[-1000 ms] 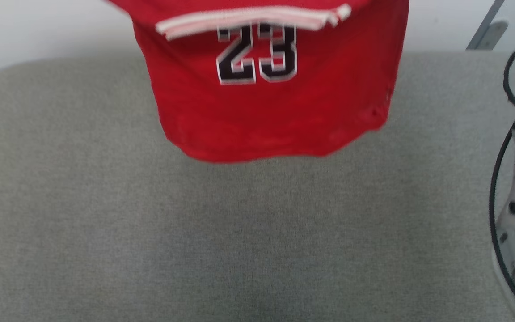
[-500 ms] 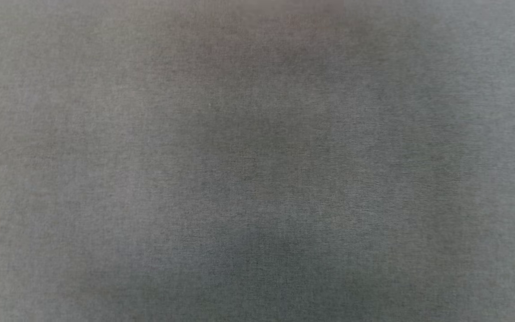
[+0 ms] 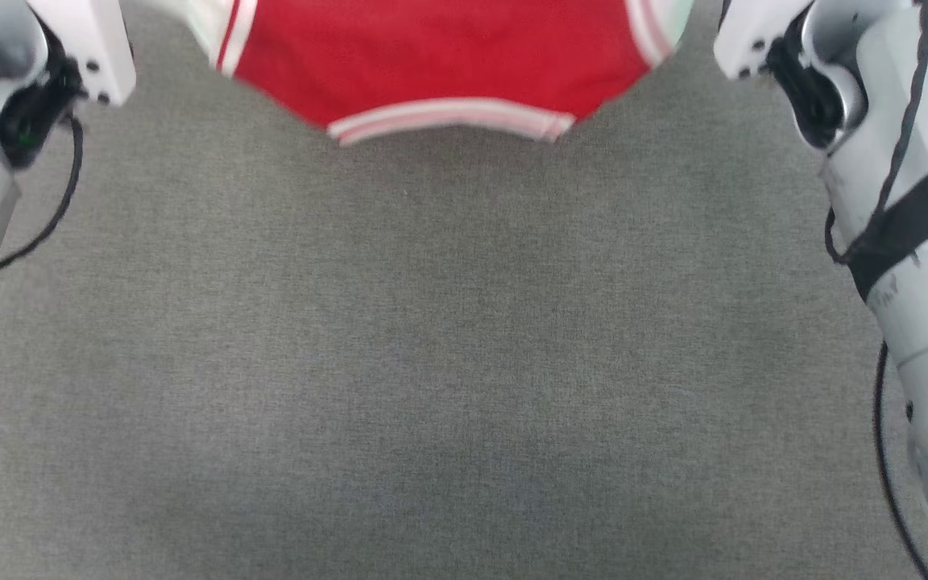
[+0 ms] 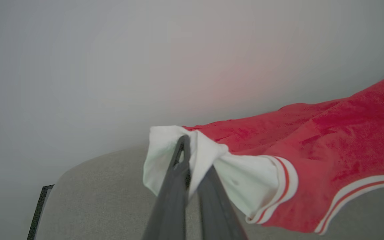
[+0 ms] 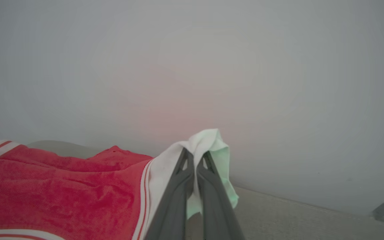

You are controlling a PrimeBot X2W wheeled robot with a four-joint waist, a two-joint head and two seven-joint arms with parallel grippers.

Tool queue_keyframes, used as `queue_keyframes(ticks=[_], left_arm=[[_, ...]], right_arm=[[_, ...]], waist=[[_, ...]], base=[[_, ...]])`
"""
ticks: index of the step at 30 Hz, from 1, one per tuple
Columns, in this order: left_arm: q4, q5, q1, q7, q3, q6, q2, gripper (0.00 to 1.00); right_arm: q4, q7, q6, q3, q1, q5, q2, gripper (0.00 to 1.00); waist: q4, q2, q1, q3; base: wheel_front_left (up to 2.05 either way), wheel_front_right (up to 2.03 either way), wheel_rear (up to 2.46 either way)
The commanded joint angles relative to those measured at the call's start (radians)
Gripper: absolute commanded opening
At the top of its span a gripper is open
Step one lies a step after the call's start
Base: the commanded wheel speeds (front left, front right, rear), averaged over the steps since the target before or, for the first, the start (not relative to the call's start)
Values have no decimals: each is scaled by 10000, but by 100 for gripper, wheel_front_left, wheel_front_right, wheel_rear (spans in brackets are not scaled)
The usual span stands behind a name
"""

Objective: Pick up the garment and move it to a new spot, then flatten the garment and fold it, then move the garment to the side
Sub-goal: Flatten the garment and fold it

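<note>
- The shirt (image 3: pixel 440 56) is up at the far end of the grey pad (image 3: pixel 464 362), strung between the two arms. Its striped trim (image 3: pixel 448 117) is turned toward the robot.
- The left gripper (image 4: pixel 193 156) is pinched tight on a white sleeve (image 4: pixel 245 186), with cloth bunched over and around its fingers.
- The right gripper (image 5: pixel 196 154) is clamped the same way on the other sleeve (image 5: pixel 212 143), and a fold of white pokes up past its tips.
- To my eye, taking it by both sleeves is meant to pull the red body wide, so it can come down spread out rather than in a heap.
- From both wrist views the red cloth sags in the middle and seems to ride above the pad near the grippers. I cannot tell whether the far hem touches down.
- A broad stretch of pad lies between the shirt and the robot, which looks like the spot it will be laid on.
- I'd judge this as the carrying step, with flattening and folding not yet begun.
- Each grip takes only a small bunch of sleeve, so a sharp tug could slip one side loose and crumple the spread.
</note>
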Motion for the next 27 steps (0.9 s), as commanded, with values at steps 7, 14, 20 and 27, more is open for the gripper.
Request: queue_keyframes(ticks=[7,14,20,27], left_arm=[[-951,-1094,1308,1498,-583,-28,835,0],[-2690,-2004,3277,2284,-781,245,1841,0],[-5182,-2580,5053,2532,-836,1303,2871,0],[-8297,-3321,7103,2478,-859,2911,4434,0]], right_arm=[[-1310,1847,-4,1119,1638,1675,-897,0],[-3816,3653,-4,1682,4440,3185,-2107,0],[-5920,4881,-4,1160,6799,3573,-2831,0],[-8502,6431,-4,39,9602,3356,-3011,0]], waist=[[55,0,0,-613],[42,0,0,-1335],[48,0,0,-1743],[2,0,0,-1939]], base=[[0,0,0],[0,0,0],[0,0,0],[0,0,0]])
